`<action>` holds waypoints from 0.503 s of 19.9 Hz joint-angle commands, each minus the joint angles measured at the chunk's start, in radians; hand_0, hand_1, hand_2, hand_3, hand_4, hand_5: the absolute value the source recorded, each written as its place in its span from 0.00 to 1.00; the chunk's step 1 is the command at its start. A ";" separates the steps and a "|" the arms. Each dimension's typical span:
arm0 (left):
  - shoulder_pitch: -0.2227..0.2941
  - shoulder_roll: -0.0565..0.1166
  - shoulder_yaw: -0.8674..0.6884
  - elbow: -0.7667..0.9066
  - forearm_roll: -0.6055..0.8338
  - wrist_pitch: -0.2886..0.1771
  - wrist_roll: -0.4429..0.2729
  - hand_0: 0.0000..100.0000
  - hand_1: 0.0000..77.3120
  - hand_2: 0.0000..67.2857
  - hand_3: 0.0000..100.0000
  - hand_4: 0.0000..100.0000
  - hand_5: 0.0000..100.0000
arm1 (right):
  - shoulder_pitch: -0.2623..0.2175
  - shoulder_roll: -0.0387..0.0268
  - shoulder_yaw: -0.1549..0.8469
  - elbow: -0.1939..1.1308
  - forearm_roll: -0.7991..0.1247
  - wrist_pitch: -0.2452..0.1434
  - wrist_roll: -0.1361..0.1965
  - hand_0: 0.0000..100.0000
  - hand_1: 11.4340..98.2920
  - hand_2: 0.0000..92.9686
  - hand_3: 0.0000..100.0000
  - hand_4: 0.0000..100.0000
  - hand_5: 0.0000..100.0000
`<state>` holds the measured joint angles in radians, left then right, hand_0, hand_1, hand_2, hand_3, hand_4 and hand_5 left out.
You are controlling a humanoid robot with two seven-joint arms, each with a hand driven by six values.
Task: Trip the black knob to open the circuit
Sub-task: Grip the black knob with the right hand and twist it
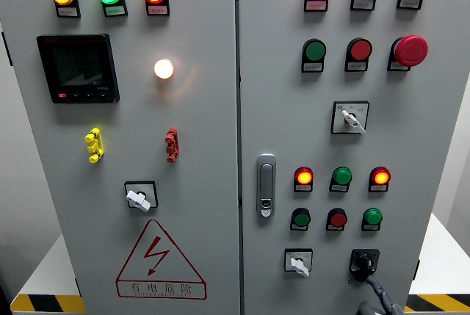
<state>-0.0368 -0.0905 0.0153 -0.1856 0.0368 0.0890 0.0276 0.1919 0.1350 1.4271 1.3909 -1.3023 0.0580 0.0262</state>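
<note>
The black knob (364, 261) is a rotary switch on a black square plate at the lower right of the grey cabinet's right door (426, 131). Its handle points down and slightly left. My right hand (377, 297) rises from the bottom edge right of the middle. Only its dark grey top part shows, and its tip reaches the knob's underside. I cannot make out whether it is touching or holding the knob. The rest of the hand is cut off by the frame. The left arm is out of view.
A white selector (298, 263) sits just left of the knob, with small green and red buttons (337, 219) above. A door handle (266, 185) stands at the seam. A red mushroom button (410, 51) is upper right. The left door carries a meter (78, 67), lamps and a warning triangle (160, 262).
</note>
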 commanded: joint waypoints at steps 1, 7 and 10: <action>0.001 0.000 0.000 0.000 0.000 0.000 0.000 0.00 0.00 0.29 0.26 0.10 0.09 | 0.000 0.0000 -0.007 0.002 0.000 0.000 0.000 1.00 0.45 0.00 0.90 0.98 1.00; 0.000 0.000 0.000 0.000 0.000 0.000 0.000 0.00 0.00 0.29 0.26 0.10 0.09 | 0.006 0.0000 -0.013 0.008 0.000 0.005 -0.012 1.00 0.45 0.00 0.90 0.99 1.00; 0.000 0.000 0.000 0.000 0.000 0.000 0.000 0.00 0.00 0.29 0.26 0.10 0.09 | 0.008 0.0000 -0.013 0.011 0.000 0.003 -0.012 1.00 0.44 0.00 0.91 0.99 1.00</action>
<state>-0.0369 -0.0905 0.0153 -0.1856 0.0368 0.0890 0.0276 0.1973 0.1350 1.4145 1.3995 -1.3022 0.0623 0.0143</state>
